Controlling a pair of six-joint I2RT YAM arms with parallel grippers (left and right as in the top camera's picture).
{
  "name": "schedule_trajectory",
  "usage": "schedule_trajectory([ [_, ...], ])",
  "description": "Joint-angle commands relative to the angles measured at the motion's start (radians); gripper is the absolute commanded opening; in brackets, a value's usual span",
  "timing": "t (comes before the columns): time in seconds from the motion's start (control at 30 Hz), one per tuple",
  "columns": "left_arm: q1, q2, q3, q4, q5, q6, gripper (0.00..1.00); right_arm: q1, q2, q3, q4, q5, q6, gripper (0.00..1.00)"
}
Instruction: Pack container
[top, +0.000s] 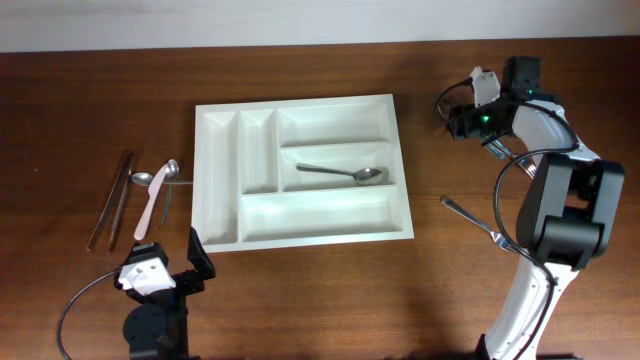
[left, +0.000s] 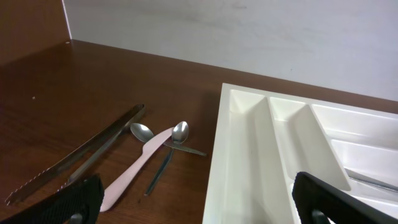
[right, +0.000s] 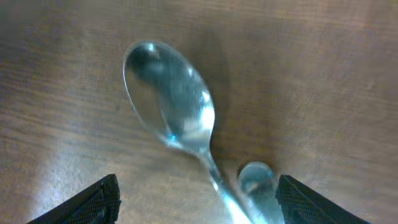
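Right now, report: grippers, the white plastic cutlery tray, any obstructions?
Left gripper open, empty. Right gripper open above a loose metal spoon on the wooden table. White plastic cutlery tray: one silver spoon in middle wide compartment. Nothing over it.

The overhead camera is looking down at a slant from high above the table (top: 90, 110), taking in the whole tray (top: 315, 215). The left wrist camera is sitting low behind the left claw (left: 202, 208) and facing forward at a slant. The tray's corner is lying ahead and right of that claw, with tongs (left: 93, 148) ahead and left; the overhead is sharing both. The right wrist camera is pointing down, very near the wood, with a spoon (right: 171, 102) filling the view just ahead of the right claw (right: 199, 199).
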Motion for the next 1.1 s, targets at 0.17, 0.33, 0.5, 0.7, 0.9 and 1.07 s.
schedule_trajectory([
  [0.17, 0.006, -0.008, -0.005, 0.001, 0.011, 0.02, 0.99, 0.0, -0.006, 0.008, 0.018, 0.001, -0.049, 0.83],
  [0.33, 0.006, -0.008, -0.005, 0.001, 0.011, 0.02, 0.99, 0.0, 0.016, 0.008, 0.015, -0.02, -0.061, 0.84],
  [0.5, 0.006, -0.008, -0.005, 0.001, 0.011, 0.02, 0.99, 0.008, 0.041, 0.008, 0.016, -0.051, -0.068, 0.83],
  [0.7, 0.006, -0.008, -0.005, 0.0, 0.011, 0.02, 0.99, 0.034, 0.047, 0.008, 0.016, -0.051, -0.068, 0.83],
  [0.9, 0.006, -0.008, -0.005, 0.001, 0.011, 0.02, 0.99, 0.058, 0.07, 0.008, -0.016, -0.061, -0.068, 0.81],
  [1.07, 0.006, -0.008, -0.005, 0.0, 0.011, 0.02, 0.99, 0.067, 0.103, 0.008, -0.058, -0.063, -0.067, 0.79],
])
